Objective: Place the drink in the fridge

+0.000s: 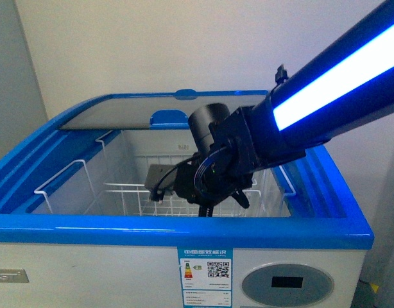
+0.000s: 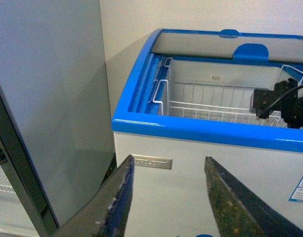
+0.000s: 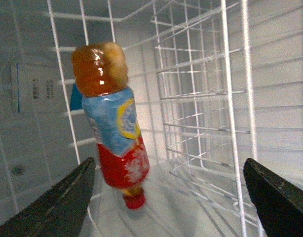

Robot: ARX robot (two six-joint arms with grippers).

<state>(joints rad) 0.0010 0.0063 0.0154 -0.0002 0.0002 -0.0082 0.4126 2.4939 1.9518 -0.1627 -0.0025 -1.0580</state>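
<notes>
Here the drink bottle (image 3: 112,123) hangs cap-down between the right gripper's (image 3: 166,197) wide-spread fingers (image 3: 62,202), nearer one, touching neither, inside the fridge (image 1: 184,231); the left gripper (image 2: 166,197) is also spread, empty.

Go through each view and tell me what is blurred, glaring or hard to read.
Front view: the lit strip on the right arm glares white, and the arm hides the basket behind it. Left wrist view: evenly lit, the fingers soft. Right wrist view: the bottle is smeared with blur, but the wire basket is clear.
</notes>
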